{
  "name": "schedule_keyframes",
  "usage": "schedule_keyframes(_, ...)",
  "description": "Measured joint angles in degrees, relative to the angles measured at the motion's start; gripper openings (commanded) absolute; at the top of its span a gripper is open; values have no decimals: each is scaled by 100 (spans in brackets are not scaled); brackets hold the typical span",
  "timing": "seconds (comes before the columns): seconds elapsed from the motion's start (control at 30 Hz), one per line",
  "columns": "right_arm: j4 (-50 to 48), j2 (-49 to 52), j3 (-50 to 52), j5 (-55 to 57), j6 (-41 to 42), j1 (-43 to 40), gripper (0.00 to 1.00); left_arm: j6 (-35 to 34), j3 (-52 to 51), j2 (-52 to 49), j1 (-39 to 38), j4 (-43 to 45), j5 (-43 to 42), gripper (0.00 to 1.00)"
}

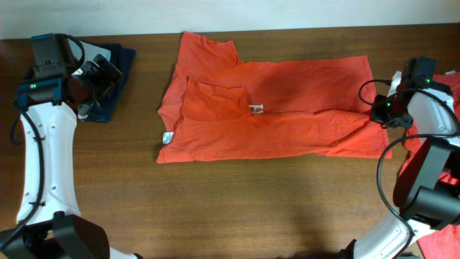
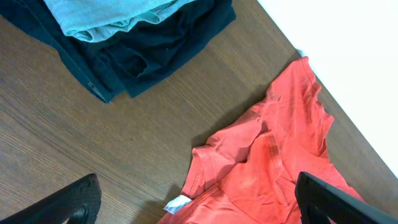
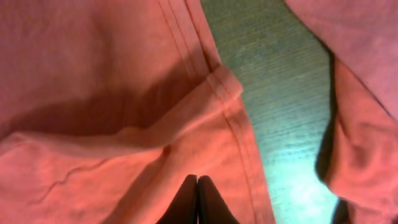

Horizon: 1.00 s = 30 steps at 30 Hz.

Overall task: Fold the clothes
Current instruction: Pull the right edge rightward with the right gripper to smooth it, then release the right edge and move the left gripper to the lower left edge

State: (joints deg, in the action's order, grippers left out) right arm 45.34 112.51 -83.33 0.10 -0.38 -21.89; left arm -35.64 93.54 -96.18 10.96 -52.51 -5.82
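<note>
Looks risky: right gripper (image 3: 197, 186) pressed together at the right hem of the shirt (image 1: 287, 101) lying flat on the table (image 1: 215, 201), left gripper (image 2: 199, 202) spread wide off its left side, so may slip off the thin hem or drag one layer and bunch the fold.

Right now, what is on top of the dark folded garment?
A pale folded garment lies on the dark garment. Anything under the pair is covered; only table shows around them.
</note>
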Motion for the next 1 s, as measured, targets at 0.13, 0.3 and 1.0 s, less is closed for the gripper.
schedule_keyframes(0.13,-437,72,125,0,-4,0,5,-2,0,0,0,0,0,99)
schedule_keyframes(0.3,-1119,188,299,-2,-4,0,10,-2,0,0,0,0,0,99)
schedule_keyframes(1.0,271,-219,-1473,-37,306,-448,99,-155,0,0,0,26,-46,99)
